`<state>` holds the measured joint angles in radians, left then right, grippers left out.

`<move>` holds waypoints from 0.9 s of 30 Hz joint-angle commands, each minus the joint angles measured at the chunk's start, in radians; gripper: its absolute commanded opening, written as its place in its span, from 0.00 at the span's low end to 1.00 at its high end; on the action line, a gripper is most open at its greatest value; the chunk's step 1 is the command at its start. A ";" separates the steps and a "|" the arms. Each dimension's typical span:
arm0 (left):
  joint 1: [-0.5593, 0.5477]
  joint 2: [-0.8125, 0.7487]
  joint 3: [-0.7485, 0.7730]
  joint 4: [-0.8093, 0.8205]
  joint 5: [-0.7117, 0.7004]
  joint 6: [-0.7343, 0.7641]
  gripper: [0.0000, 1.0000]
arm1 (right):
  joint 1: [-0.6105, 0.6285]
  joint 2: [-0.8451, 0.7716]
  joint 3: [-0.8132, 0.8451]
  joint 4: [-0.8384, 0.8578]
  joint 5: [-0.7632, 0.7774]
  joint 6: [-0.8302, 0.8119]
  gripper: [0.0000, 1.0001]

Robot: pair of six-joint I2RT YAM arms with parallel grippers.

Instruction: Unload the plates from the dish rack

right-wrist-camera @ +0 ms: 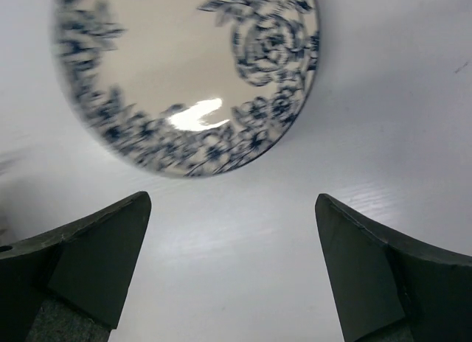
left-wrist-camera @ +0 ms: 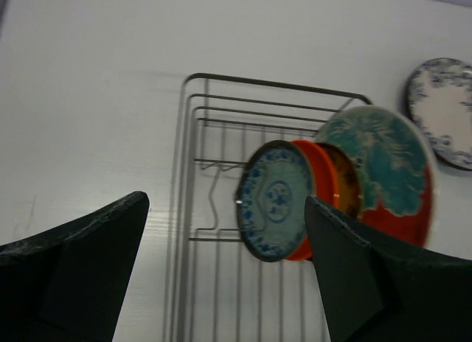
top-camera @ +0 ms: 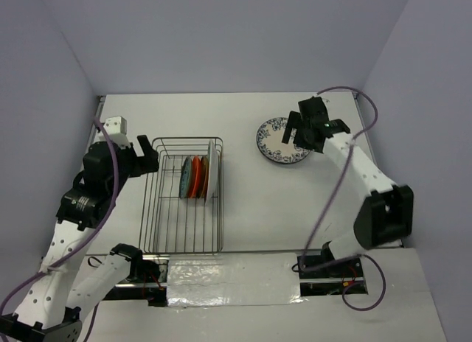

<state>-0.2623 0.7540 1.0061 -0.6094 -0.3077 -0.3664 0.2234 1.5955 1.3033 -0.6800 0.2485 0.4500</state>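
Observation:
The grey wire dish rack (top-camera: 164, 217) stands left of centre, with four plates upright near its far right side. In the left wrist view they are a small teal plate (left-wrist-camera: 274, 200), an orange-rimmed plate (left-wrist-camera: 324, 176) and a brown one behind it, and a large red plate with teal flowers (left-wrist-camera: 387, 165). My left gripper (top-camera: 153, 155) hovers open at the rack's far left edge (left-wrist-camera: 193, 135), empty. A white plate with a blue floral rim (top-camera: 274, 141) lies flat on the table at the right (right-wrist-camera: 184, 69). My right gripper (top-camera: 304, 135) hangs open well above its right side, holding nothing.
A silver foil strip (top-camera: 228, 279) runs along the table's near edge between the arm bases. Purple cables (top-camera: 335, 183) trail from both arms. Pale walls close the table at the back and on both sides.

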 commanded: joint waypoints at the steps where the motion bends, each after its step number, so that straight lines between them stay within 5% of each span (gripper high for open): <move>1: 0.011 -0.022 0.058 0.071 0.229 -0.120 1.00 | 0.089 -0.222 -0.036 0.079 -0.031 -0.031 1.00; 8: 0.009 0.051 0.045 0.229 0.631 -0.357 1.00 | 0.134 -0.471 -0.171 0.033 -0.081 -0.048 1.00; 12: -0.032 0.162 0.031 0.321 0.710 -0.390 1.00 | 0.134 -0.598 -0.211 0.013 -0.136 -0.051 1.00; 16: -0.234 0.232 0.054 0.340 0.540 -0.361 0.99 | 0.136 -0.696 -0.257 -0.013 -0.176 -0.066 1.00; 21: -0.356 0.372 0.117 0.177 0.228 -0.319 0.94 | 0.136 -0.784 -0.292 -0.047 -0.176 -0.070 1.00; 27: -0.413 0.455 0.077 0.197 0.185 -0.327 0.79 | 0.136 -0.833 -0.312 -0.066 -0.179 -0.073 1.00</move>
<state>-0.6498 1.1919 1.0801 -0.4149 -0.0360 -0.7052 0.3557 0.7815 0.9997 -0.7364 0.0811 0.3943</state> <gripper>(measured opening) 0.809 0.997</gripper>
